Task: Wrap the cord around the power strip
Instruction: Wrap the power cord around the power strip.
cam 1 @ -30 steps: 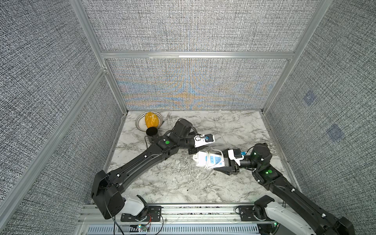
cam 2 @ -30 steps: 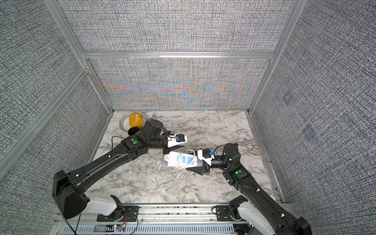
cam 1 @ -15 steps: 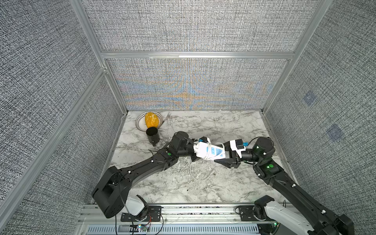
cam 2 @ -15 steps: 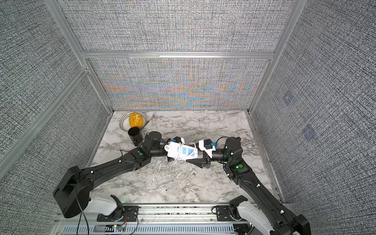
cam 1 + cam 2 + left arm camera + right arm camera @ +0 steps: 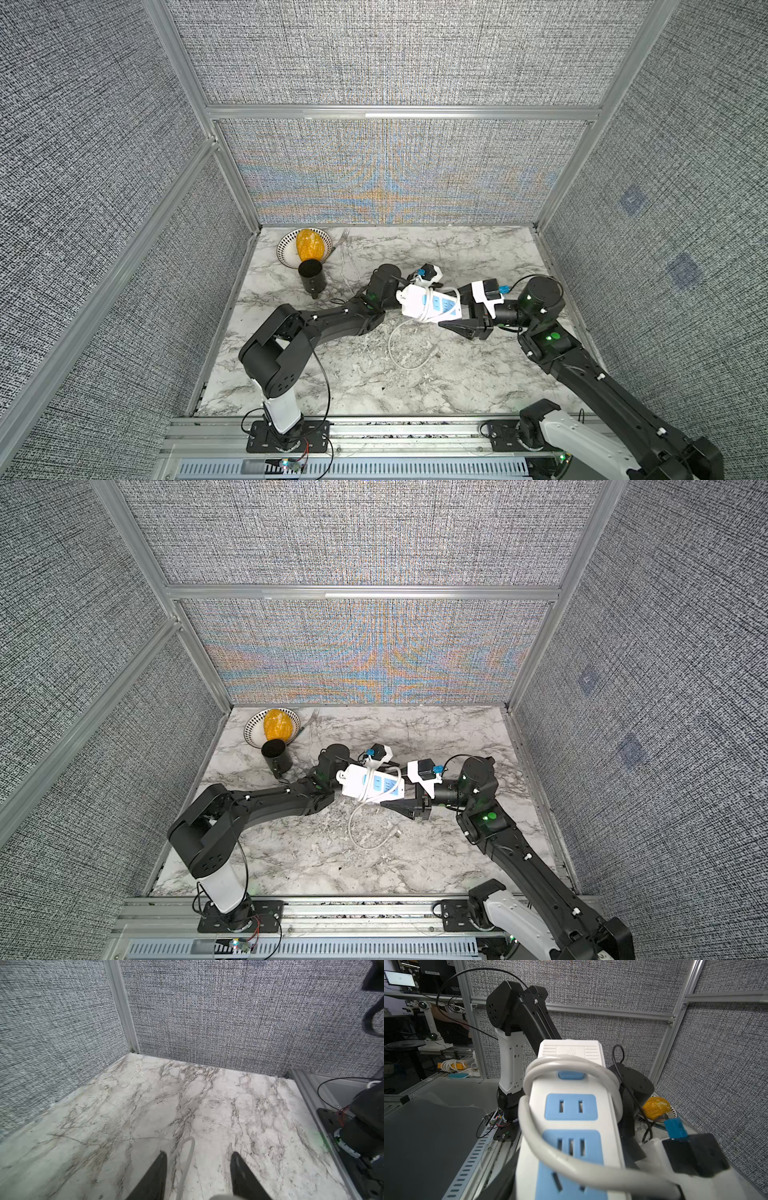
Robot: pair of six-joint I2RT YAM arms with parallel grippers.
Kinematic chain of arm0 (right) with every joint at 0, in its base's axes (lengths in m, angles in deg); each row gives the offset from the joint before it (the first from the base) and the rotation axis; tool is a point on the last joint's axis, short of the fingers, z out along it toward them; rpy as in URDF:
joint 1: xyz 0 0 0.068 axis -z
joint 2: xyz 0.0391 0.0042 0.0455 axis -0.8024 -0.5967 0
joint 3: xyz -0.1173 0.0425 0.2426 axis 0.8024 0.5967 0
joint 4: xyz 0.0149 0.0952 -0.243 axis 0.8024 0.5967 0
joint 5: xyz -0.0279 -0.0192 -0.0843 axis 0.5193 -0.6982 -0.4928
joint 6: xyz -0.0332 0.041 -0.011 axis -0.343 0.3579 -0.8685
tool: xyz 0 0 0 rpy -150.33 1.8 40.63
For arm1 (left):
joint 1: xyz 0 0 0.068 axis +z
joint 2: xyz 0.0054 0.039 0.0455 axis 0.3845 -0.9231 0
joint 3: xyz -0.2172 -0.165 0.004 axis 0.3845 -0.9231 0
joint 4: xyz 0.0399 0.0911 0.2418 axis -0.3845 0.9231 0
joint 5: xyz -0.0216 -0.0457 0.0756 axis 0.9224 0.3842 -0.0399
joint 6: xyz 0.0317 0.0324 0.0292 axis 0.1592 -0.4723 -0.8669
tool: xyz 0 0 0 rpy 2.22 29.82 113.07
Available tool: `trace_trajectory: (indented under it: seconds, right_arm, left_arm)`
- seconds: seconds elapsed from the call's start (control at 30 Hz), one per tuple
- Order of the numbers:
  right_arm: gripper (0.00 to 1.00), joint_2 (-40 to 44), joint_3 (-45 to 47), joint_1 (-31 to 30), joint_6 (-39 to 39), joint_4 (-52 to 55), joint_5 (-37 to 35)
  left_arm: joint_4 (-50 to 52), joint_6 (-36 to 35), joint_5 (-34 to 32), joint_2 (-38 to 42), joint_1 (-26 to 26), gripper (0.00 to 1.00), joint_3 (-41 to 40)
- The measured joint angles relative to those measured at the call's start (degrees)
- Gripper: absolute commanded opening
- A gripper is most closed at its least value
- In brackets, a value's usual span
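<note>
Power strip [image 5: 432,305] [image 5: 374,785] is located mid-table, held clear of the marble table [image 5: 332,395] between the two arms. Its long axis runs across the table from the left arm's side to the right arm's side, socket face upward. The end with the blue button points toward the left arm and sits slightly farther back. The opposite end is clamped in the right gripper [image 5: 455,309] [image 5: 405,796], jaws pressed onto the strip.

In the right wrist view the cord [image 5: 566,1061] crosses the strip [image 5: 571,1105] in loops, one over the button and one slanting across the socket panels. In both top views the remaining cord [image 5: 392,345] [image 5: 353,829] hangs to the table and curves in an open loop, ending at the plug [image 5: 434,353] [image 5: 397,833].

The left gripper [image 5: 198,1153] is hidden beneath the strip in the top views. Its wrist view shows the fingers spread, with a blurred length of cord [image 5: 190,1147] lying between them, not pinched.
</note>
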Motion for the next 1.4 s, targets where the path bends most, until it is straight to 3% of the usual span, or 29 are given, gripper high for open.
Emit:
trace_trajectory:
  seconds: [0.2,0.33,0.63,0.93,1.17,1.4]
  right_arm:
    - [0.00,0.2,-0.3,1.3,0.0,-1.2,-0.6]
    - [0.00,0.1,-1.2,1.9,-1.2,-0.3,-1.0]
    - [0.00,4.0,0.4,4.6,-3.6,2.5,-4.4]
    - [0.00,6.1,3.0,6.5,0.1,-2.2,-9.9]
    - [0.00,6.2,4.3,7.2,2.7,-5.7,-18.6]
    - [0.00,2.4,3.6,7.2,3.6,-3.7,-29.6]
  left_arm:
    - [-3.1,4.1,0.4,-1.9,-0.2,0.08,-1.2]
    - [-4.9,5.4,-1.5,1.1,-0.3,0.01,-4.5]
    - [-3.6,4.9,-9.8,9.6,-0.3,0.00,-12.0]
    - [5.1,5.6,-16.7,18.3,-0.3,0.00,-17.9]
    - [18.5,3.1,-21.3,25.9,-3.8,0.00,-16.7]
    - [33.6,-2.7,-28.9,29.6,-10.3,0.00,-10.0]
